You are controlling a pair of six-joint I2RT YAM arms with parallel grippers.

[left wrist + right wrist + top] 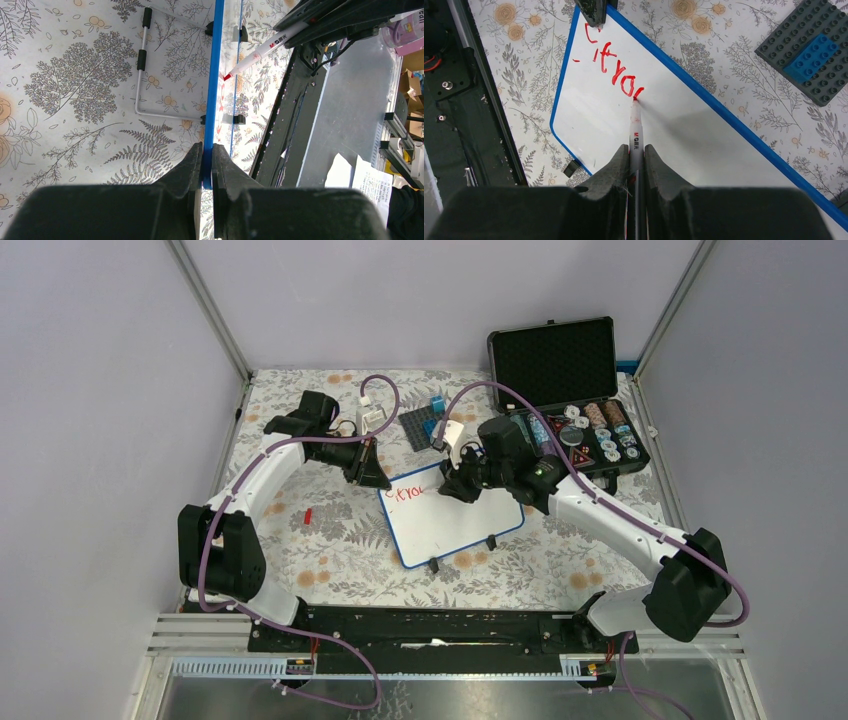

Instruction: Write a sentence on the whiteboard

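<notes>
- Two grippers engaged; your whiteboard (455, 525) lies mid-table.
- Your left gripper (207, 150) is clamped on its blue rim, at the board's 10 o'clock corner.
- Your right gripper (636, 150) pinches the marker (636, 125), tip touching the board.
- Farthest, at 1 o'clock: black case (560, 365).

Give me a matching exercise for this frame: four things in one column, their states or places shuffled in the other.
Things:
1. left gripper
2. right gripper
3. marker
4. black case

States or places:
A. lid open, at the far right of the scene
B. shut on the blue rim of the whiteboard
C. tip at the end of the red writing
D. shut on the marker

Pairs: 1-B, 2-D, 3-C, 4-A.
</notes>
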